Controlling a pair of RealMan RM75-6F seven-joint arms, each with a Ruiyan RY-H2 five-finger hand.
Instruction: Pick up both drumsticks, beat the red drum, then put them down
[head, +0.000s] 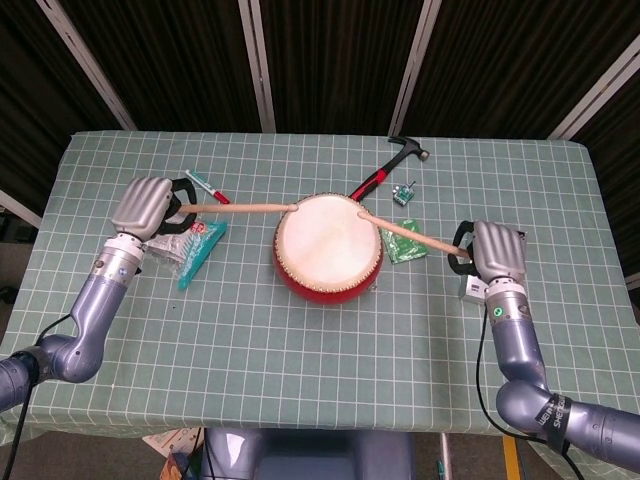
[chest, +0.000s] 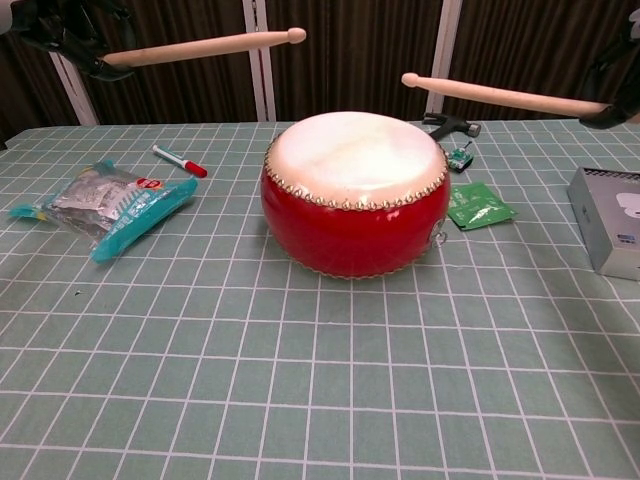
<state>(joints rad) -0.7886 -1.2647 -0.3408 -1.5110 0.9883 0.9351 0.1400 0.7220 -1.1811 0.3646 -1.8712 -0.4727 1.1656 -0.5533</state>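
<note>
My left hand (head: 146, 206) grips one pale wooden drumstick (head: 240, 208), my right hand (head: 494, 252) the other (head: 408, 233). Both tips hover above the round red drum (chest: 353, 193), clear of its white skin.

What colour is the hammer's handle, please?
Red and black on the hammer, shown best in the head view.

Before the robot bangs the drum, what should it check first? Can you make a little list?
1. Left hand holds its drumstick: ok.
2. Right hand holds the other drumstick: ok.
3. Both stick tips are above the red drum, not touching it, as the chest view shows: ok.
4. Drum sits flat on the table with its white skin facing up: ok.
5. Nothing lies on the drum skin: ok.
6. How tightly the fingers squeeze the sticks: cannot tell.
</note>
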